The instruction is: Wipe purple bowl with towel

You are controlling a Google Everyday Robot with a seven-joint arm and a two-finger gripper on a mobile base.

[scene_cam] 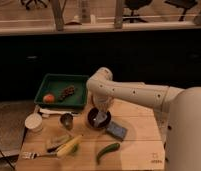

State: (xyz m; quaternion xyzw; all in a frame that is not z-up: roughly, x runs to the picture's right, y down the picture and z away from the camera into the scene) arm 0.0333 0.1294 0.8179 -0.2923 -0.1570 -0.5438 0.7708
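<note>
You are working at a small wooden table (139,135) set against a dark counter front, with chair bases showing on the floor behind it. The purple bowl (99,118) is sitting near the middle of the table, and the gripper (101,114) is reaching straight down into it from the white arm; whether its fingers are apart or clamped cannot be told from here. A pale scrap, most likely the towel (100,119), is showing inside the bowl right under the gripper.

Expect the towel to be soft, limp and very light; it is likely bunching and sliding rather than pushing back, so pinch it at a thick fold near its middle. The bowl looks rigid, shallow and light, and probably slick inside, so it may skate across the wood under sideways pressure. Press downward more than outward.

Things are crowding you. A dark blue-grey square pad (116,130) is lying just beside the bowl's right front edge, and a small metal cup (67,120) is standing near its left. Further left is a white round cup (33,122); a banana (69,146), a fork (36,154) and a green pepper (108,151) are lying along the front. A green tray (80,83) holding an orange fruit (49,98) is sitting behind, well apart.
</note>
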